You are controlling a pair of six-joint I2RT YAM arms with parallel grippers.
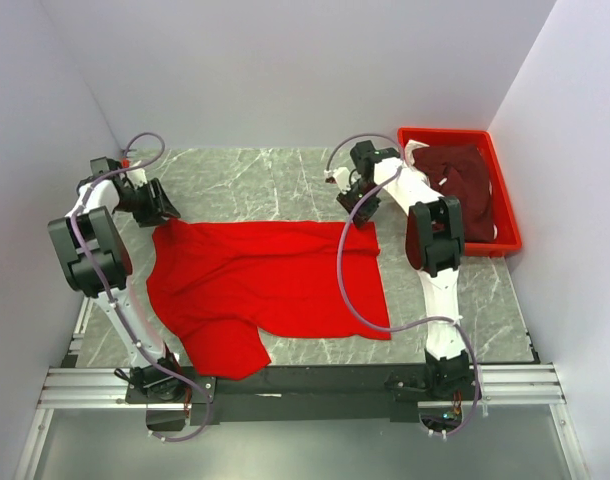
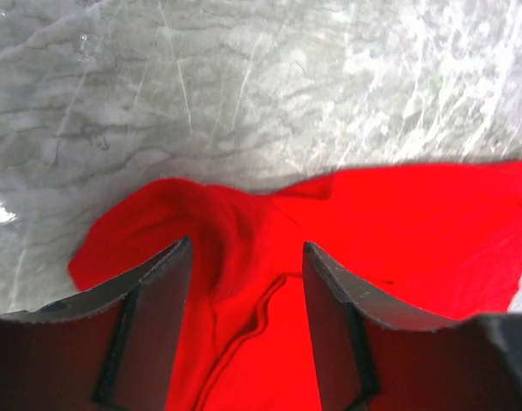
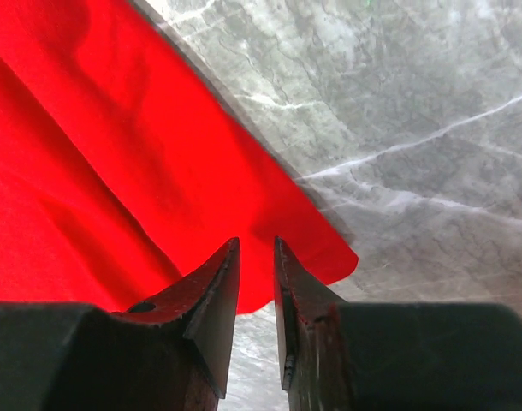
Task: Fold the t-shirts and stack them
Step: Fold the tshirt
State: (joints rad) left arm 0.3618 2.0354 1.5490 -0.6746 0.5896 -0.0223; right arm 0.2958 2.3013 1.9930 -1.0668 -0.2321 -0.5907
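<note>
Top external view: I see the red shirt [image 1: 270,285] spread unfolded, the maroon shirt [image 1: 463,180] right of it unstacked. Left gripper [image 2: 246,247] wide, right gripper [image 3: 257,244] narrow, both empty.

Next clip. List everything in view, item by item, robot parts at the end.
bright red cloth t-shirt: one, bright red, spread on the table between the arms.
dark maroon cloth shirt: one, dark maroon, bunched in the tray.
white fabric: one piece, white, at the tray's far left corner.
red plastic rectangular tray: one, red, far right of the table.
grey marbled table: one, grey with white veins.
left gripper: one, black, jaws apart over the t-shirt's far left corner.
right gripper: one, black, jaws narrowly apart at the t-shirt's far right corner.
</note>
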